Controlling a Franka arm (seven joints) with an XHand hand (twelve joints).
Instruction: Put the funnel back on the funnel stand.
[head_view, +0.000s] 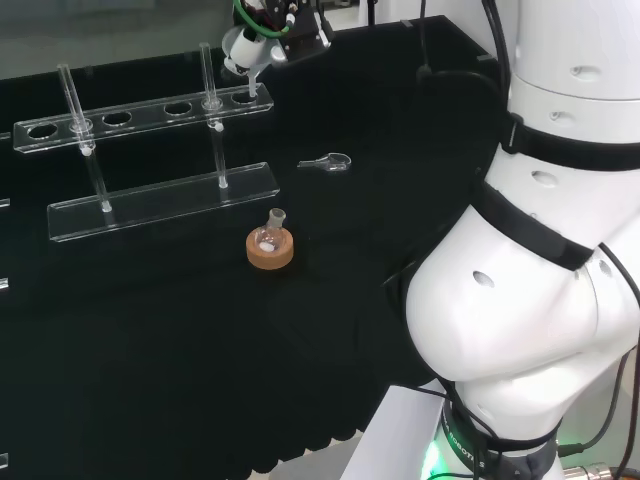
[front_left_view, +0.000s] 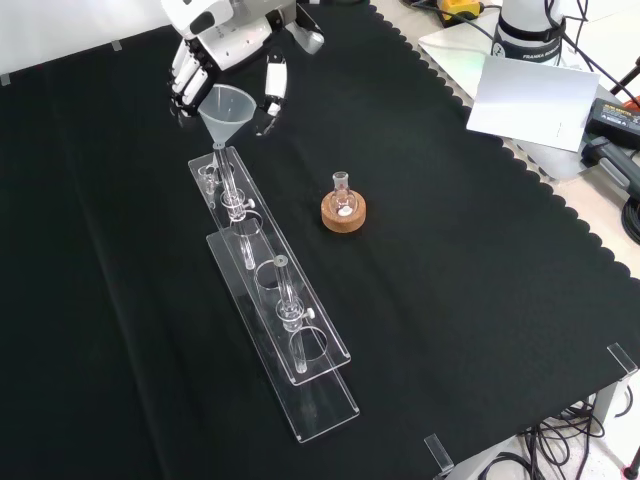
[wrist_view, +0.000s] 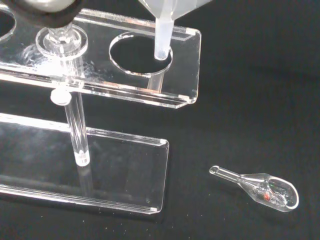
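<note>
Funnel (front_left_view: 226, 104), grasped by robot hand (front_left_view: 215, 45); wrist view shows stem tip entering stand's (wrist_view: 125, 85) end hole.

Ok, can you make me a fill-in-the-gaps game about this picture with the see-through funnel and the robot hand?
1. The black and white robot hand holds a clear plastic ____ above the clear acrylic funnel stand.
2. The funnel's stem points into a round ____ at the stand's end.
3. The small round glass flask sits on a ____ ring.
4. A small glass scoop lies on the ____ cloth.

Missing words: funnel; hole; cork; black
</note>
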